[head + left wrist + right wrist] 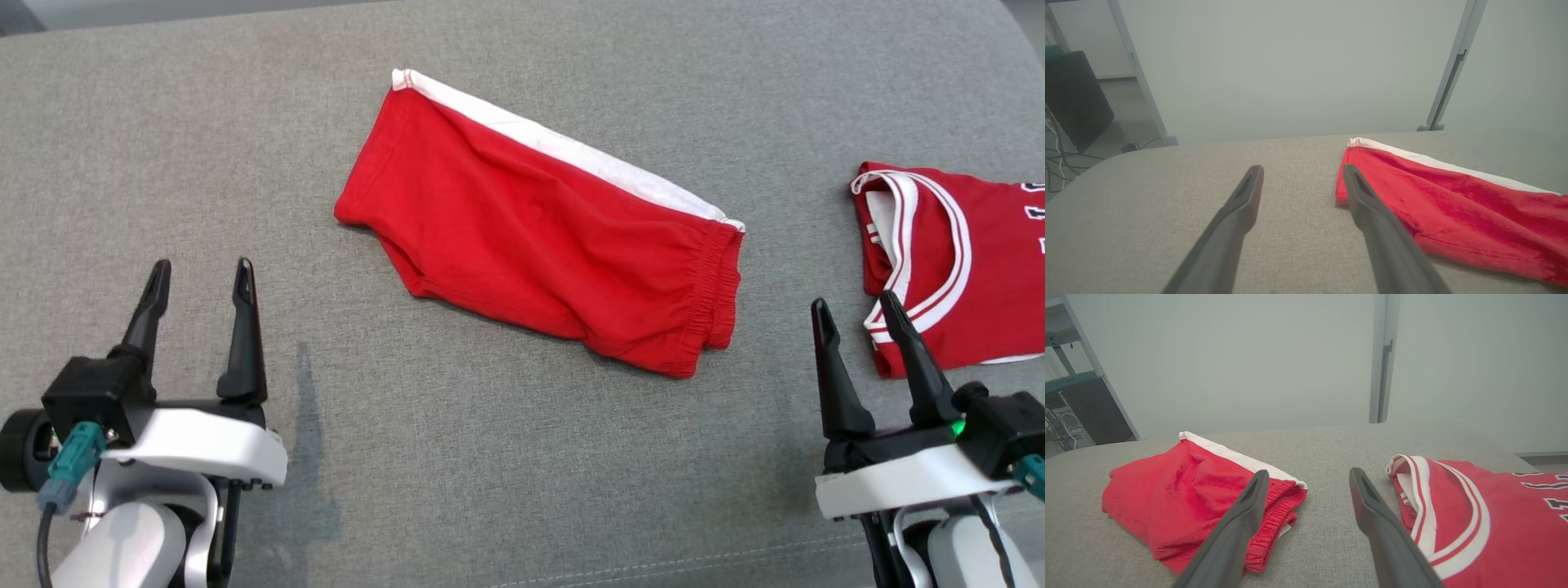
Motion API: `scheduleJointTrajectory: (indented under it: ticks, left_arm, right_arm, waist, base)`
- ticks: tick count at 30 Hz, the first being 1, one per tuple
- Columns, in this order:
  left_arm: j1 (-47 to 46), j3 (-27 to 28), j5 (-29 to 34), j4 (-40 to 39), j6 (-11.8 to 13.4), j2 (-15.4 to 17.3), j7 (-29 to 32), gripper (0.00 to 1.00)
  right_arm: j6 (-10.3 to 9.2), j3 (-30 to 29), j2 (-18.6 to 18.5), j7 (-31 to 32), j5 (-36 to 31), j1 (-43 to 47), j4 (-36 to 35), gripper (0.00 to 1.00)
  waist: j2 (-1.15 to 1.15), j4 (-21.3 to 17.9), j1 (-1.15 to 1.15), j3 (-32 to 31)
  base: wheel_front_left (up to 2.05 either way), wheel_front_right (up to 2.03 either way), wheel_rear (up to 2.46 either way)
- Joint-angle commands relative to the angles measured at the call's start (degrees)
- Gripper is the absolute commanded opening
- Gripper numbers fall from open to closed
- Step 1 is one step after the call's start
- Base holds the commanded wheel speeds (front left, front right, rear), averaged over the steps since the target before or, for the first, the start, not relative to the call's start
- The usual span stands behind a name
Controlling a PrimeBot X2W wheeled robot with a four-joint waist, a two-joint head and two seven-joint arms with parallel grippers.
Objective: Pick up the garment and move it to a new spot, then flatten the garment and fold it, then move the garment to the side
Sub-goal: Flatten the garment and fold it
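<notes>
While shorts (539,220) lie flat, jersey (996,278) nearby

Both arms sit low, one at each bottom corner. The left gripper (203,265) is spread wide, fingers pointing up. The right gripper (852,300) is the same deal, leaning slightly left, both empty.

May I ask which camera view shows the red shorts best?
The head view: the red shorts lie whole and unobstructed, seen from above. The left wrist view cuts them off at its right edge; the right wrist view sees them at a low angle, partly behind the right gripper.
</notes>
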Motion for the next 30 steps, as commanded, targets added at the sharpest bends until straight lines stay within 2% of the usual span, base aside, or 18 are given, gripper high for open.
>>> scheduleJointTrajectory:
  ticks: [1, 9, 15, 18, 23, 30]
  left_arm:
    - [-0.72, 2.24, 0.52, -2.20, 0.68, 2.07, -0.21, 1.00]
    - [1.49, 1.91, 0.46, -4.10, 1.86, 3.55, 1.92, 1.00]
    - [-0.62, 0.62, -0.23, -4.35, -0.52, 4.09, 3.88, 1.00]
    - [-4.17, -0.20, -1.52, -3.60, -3.48, 4.43, 6.32, 1.00]
    - [-11.98, -0.69, -6.50, -0.08, -10.73, 4.71, 11.81, 1.00]
    - [-24.11, -1.71, -13.01, 10.54, -19.91, 5.20, 22.08, 1.00]
  right_arm:
    - [0.07, 0.78, 0.15, -0.75, -0.19, 0.80, -1.89, 1.00]
    - [0.07, 0.97, 1.37, -0.75, -0.51, 1.63, -1.69, 1.00]
    - [0.07, 0.99, 1.66, -0.75, 0.31, 1.37, -1.06, 1.00]
    - [0.07, 1.39, 1.71, -0.72, -0.23, 0.74, 1.14, 1.00]
    - [0.07, 3.65, 1.80, 0.57, 0.39, -1.99, 3.71, 1.00]
    - [0.07, 10.87, 1.84, 2.43, 6.47, -7.47, 6.36, 1.00]
  waist:
    - [0.00, -0.25, 0.00, -0.34]
    - [0.00, -1.15, 0.00, -0.97]
    - [0.00, -1.19, 0.00, -0.38]
    - [0.00, -1.17, 0.00, 0.62]
    - [0.00, -3.01, 0.00, 2.30]
    - [0.00, -7.09, 0.00, 5.29]
  base:
    - [0.00, 0.00, 0.00]
    - [0.00, 0.00, 0.00]
    - [0.00, 0.00, 0.00]
    - [0.00, 0.00, 0.00]
    - [0.00, 0.00, 0.00]
    - [0.00, 0.00, 0.00]
